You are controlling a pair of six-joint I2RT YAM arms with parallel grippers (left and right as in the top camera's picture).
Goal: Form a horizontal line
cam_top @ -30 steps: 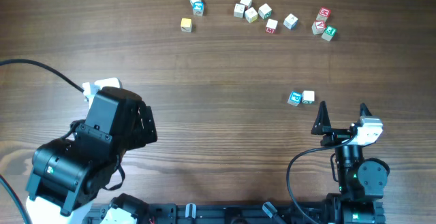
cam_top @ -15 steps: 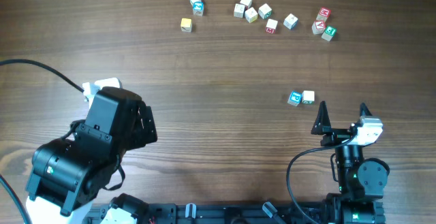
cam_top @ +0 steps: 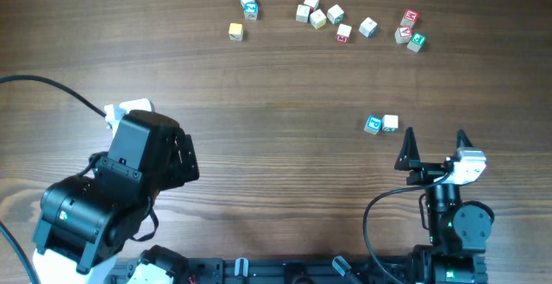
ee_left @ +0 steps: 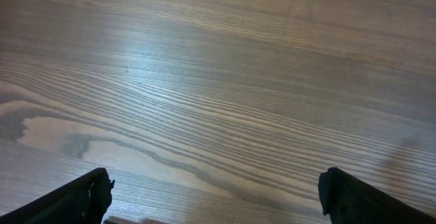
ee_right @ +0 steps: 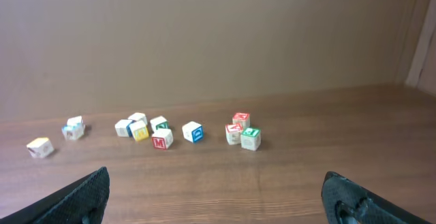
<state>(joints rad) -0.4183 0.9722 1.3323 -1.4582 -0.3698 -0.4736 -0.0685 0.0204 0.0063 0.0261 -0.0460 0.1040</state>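
Note:
The horizontal line (cam_top: 381,124) is two small wooden cubes touching side by side: a blue-teal-faced cube (cam_top: 373,125) on the left and a pale cream cube (cam_top: 391,123) on the right. It lies right of the table's middle in the overhead view. My right gripper (cam_top: 433,143) is open and empty, just below and right of the row. The right wrist view does not show the row. My left gripper (ee_left: 214,197) is open and empty over bare wood at the near left; its fingers are hidden under the arm (cam_top: 129,180) in the overhead view.
Several loose letter cubes lie along the far edge: a left group (cam_top: 244,12), a middle cluster (cam_top: 332,18) and red and green ones at the right (cam_top: 410,29). The right wrist view shows them too (ee_right: 161,139). A white camera mount sits on the left arm.

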